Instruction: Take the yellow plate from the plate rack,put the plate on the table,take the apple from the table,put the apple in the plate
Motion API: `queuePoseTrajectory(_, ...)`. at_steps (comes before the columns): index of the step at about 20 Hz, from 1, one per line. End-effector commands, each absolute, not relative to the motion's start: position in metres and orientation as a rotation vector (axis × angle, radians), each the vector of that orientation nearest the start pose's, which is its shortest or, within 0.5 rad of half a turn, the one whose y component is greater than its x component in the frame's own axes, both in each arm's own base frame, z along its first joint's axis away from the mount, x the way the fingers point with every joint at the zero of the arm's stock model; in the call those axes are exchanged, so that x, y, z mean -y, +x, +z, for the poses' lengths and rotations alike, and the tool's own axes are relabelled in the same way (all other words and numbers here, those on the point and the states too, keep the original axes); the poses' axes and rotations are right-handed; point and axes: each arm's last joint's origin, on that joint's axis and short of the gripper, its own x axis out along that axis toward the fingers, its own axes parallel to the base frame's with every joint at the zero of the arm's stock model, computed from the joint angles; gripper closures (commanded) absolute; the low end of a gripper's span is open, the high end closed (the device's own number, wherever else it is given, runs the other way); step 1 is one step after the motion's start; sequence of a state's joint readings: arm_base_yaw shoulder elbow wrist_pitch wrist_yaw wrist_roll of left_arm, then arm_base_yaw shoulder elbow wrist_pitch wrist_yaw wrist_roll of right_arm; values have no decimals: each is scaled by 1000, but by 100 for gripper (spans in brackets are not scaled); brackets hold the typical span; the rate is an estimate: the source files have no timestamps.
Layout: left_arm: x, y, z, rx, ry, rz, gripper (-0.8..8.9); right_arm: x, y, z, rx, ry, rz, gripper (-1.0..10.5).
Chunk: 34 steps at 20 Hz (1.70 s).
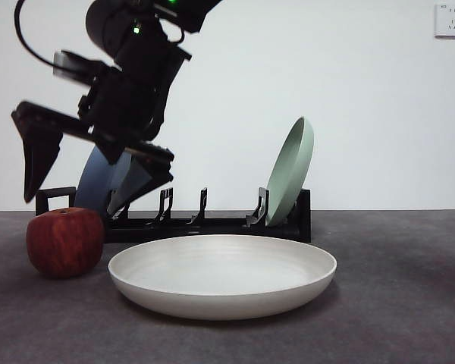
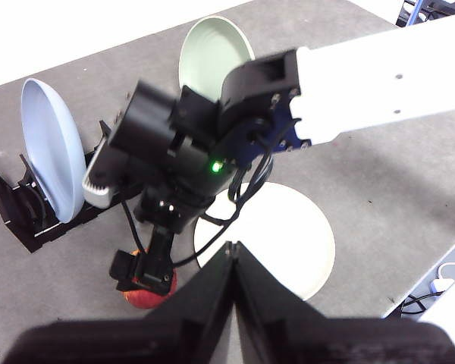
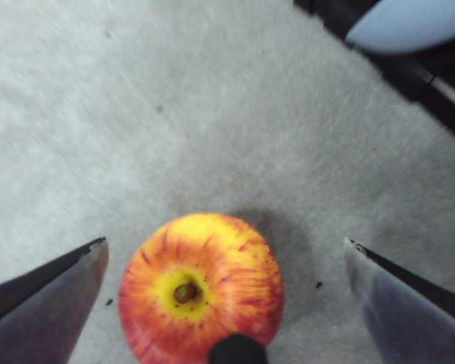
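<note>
The apple (image 3: pixel 201 288) rests on the table (image 1: pixel 409 303) just beside the yellow plate (image 1: pixel 222 274), with the right gripper (image 3: pixel 224 296) spread wide above it; the left gripper (image 2: pixel 233 262) waits, pinched closed. Firm, smooth and rounded, the apple probably suits a grip across its widest girth. The rough matte table should resist rolling.

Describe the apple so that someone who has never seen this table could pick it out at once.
Start at the long black plate rack across the back of the table. In front of it lies a wide cream plate; the apple sits on the table beside that plate, below the open right gripper. It is the only small, rounded, deep red thing, with a yellow patch around its stem.
</note>
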<state>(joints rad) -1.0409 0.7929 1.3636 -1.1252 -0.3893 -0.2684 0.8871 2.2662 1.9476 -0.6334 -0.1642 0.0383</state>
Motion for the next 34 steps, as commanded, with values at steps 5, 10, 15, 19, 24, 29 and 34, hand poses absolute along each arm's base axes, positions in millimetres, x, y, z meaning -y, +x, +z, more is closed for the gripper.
queuePoseTrajectory(5, 70, 54, 423, -508, 141, -570, 821, -397, 307, 182, -1009, -326, 953, 274)
queuePoseTrajectory(10, 71, 54, 423, -504, 150, -571, 821, -406, 297, 176, -1019, -343, 957, 286)
queuePoseTrajectory(15, 70, 54, 423, -504, 151, -570, 821, -404, 296, 173, -1045, -346, 878, 421)
queuePoseTrajectory(19, 70, 54, 423, -504, 151, -570, 821, -402, 295, 171, -1081, -350, 850, 534)
queuePoseTrajectory(24, 70, 54, 423, -504, 152, -570, 821, -404, 293, 172, -1069, -356, 876, 966)
queuePoseTrajectory(29, 70, 54, 423, -503, 157, -572, 821, -402, 288, 194, -1034, -360, 892, 958)
queuePoseTrajectory(34, 70, 54, 423, -508, 172, -584, 821, -378, 275, 261, -920, -429, 875, 958)
